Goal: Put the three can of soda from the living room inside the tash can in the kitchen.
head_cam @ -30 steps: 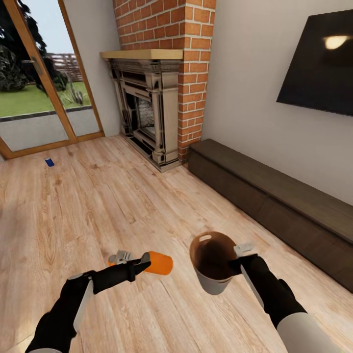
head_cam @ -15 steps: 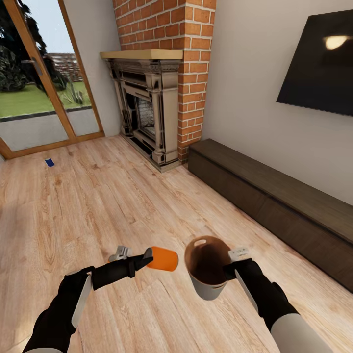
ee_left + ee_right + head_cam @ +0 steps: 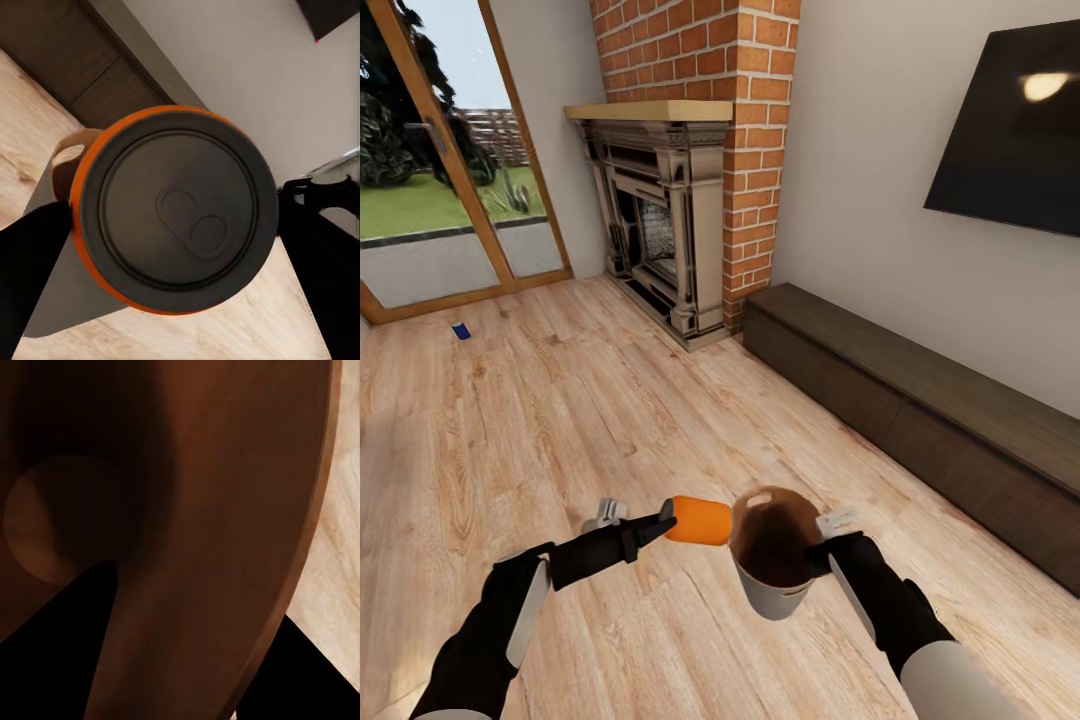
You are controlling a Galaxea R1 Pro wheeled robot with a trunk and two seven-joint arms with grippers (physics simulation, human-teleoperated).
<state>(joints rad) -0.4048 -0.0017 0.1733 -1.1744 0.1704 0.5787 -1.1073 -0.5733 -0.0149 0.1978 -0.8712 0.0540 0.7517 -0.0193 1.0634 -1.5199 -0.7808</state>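
Head view shows the left gripper [image 3: 663,522] holding an orange can [image 3: 698,521] sideways, just beside the trash can [image 3: 775,592], which the right gripper [image 3: 822,545] grips at its rim. A blue can [image 3: 461,331] lies far away on the floor [image 3: 560,420].

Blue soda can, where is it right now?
In the head view the blue soda can lies on the wood floor at far left, near the glass doors, far from both grippers.
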